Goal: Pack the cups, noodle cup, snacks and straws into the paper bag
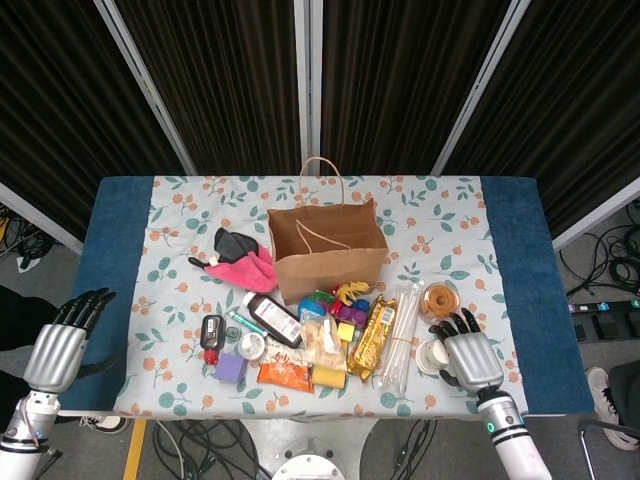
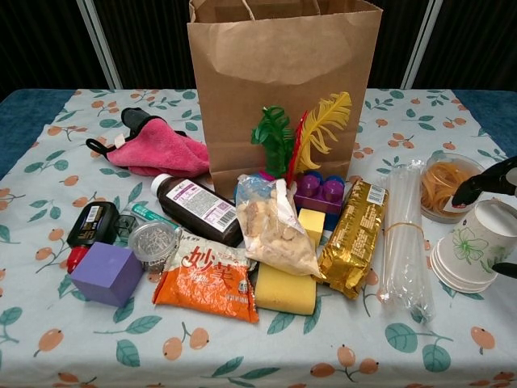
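Note:
The brown paper bag stands open at mid-table, also upright in the chest view. A stack of white floral paper cups stands upside down at the front right. My right hand is closing on the cups from the right, its dark fingers and thumb on either side of the stack. A clear tub with orange-brown contents sits behind the cups. Bundled clear straws, a gold snack pack, a cracker bag and an orange snack packet lie in front of the bag. My left hand is off the table's left edge, open.
A pink cloth, brown bottle, purple cube, yellow sponge, round tin, black-and-red item, coloured feathers and toy blocks crowd the front of the bag.

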Controlling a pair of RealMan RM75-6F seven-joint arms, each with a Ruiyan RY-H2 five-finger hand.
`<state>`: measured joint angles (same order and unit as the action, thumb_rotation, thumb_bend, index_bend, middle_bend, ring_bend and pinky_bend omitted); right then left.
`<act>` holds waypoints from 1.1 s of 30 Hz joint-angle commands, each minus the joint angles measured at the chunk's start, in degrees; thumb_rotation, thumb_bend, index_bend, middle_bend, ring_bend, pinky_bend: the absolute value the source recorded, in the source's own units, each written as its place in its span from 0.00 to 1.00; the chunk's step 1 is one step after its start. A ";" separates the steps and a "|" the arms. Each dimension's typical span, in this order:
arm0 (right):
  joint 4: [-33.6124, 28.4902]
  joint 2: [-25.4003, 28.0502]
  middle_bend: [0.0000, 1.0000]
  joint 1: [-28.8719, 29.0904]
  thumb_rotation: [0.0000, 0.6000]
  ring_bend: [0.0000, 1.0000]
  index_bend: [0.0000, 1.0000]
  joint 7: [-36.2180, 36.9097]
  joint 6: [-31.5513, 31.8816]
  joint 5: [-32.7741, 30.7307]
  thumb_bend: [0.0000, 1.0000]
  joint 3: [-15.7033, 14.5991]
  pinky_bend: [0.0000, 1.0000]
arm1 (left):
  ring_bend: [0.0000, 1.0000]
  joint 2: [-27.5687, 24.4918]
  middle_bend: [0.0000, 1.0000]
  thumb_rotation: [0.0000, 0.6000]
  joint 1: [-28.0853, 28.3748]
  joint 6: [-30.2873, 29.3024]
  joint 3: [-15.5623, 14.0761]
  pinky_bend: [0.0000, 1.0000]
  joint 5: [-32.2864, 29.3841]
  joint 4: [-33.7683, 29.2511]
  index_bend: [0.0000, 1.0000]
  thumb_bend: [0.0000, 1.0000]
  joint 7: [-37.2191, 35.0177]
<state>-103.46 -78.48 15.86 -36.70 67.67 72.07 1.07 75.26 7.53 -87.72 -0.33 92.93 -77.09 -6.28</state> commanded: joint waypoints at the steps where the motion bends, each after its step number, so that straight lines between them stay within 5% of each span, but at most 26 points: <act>1: 0.12 -0.57 0.32 -0.07 1.00 0.18 0.35 -0.53 0.90 -0.11 0.14 -0.07 0.09 | 0.15 0.02 0.22 1.00 0.02 -0.04 -0.04 0.21 0.09 0.05 0.18 0.10 -0.11; 9: 0.53 -1.38 0.46 -0.56 1.00 0.35 0.53 -0.51 3.65 0.52 0.20 0.03 0.14 | 0.15 -0.05 0.22 1.00 0.05 -0.28 -0.08 0.21 0.30 -0.20 0.18 0.10 -0.04; 18: -6.94 3.93 0.50 -1.41 1.00 0.39 0.58 0.90 10.23 5.89 0.23 2.23 0.14 | 0.15 -0.48 0.22 1.00 0.02 -0.67 -0.16 0.21 0.64 -0.63 0.18 0.10 0.14; 26: -19.18 12.16 0.51 1.50 1.00 0.40 0.59 -0.05 15.96 9.09 0.24 12.60 0.14 | 0.15 -0.73 0.22 1.00 0.47 -0.67 -0.20 0.21 1.37 -1.20 0.18 0.10 0.35; 33: -17.56 8.47 0.51 11.13 1.00 0.40 0.59 1.06 12.30 3.77 0.23 22.95 0.14 | 0.15 -0.87 0.22 1.00 1.04 0.02 -0.03 0.21 1.25 -1.06 0.18 0.10 -0.14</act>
<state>-122.52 -68.14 23.18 -36.36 81.72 78.31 20.90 74.40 8.48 -87.81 -0.37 94.19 -78.18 -6.33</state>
